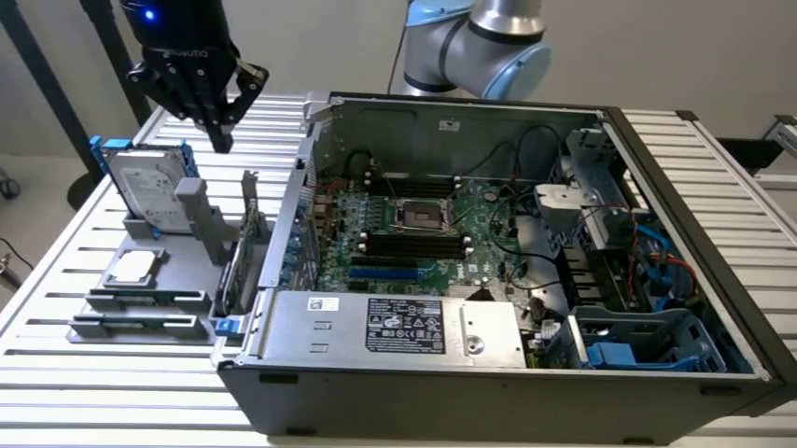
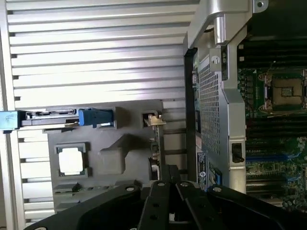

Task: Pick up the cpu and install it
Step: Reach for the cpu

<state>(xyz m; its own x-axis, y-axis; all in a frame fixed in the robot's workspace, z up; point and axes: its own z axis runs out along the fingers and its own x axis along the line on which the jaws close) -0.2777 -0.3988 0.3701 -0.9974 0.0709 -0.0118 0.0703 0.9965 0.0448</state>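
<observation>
The cpu (image 1: 133, 267) is a small flat square chip with a silver top, lying in a recess of the grey parts holder (image 1: 187, 243) beside the computer case; in the wrist view the cpu (image 2: 71, 160) sits in the same recess. My black gripper (image 1: 219, 129) hangs high above the back of the holder, near the hard drive, well apart from the cpu, with its fingers shut and nothing between them. In the wrist view the gripper (image 2: 171, 184) shows its fingers pressed together. The open cpu socket (image 1: 421, 217) lies on the motherboard, and the socket (image 2: 286, 92) is bare.
A silver hard drive in a blue frame (image 1: 147, 189) stands upright on the holder. Memory sticks (image 1: 140, 324) lie in its front slots, an upright card (image 1: 249, 245) stands by the case. The open computer case (image 1: 293, 201) rests on a slatted metal table (image 1: 56, 280).
</observation>
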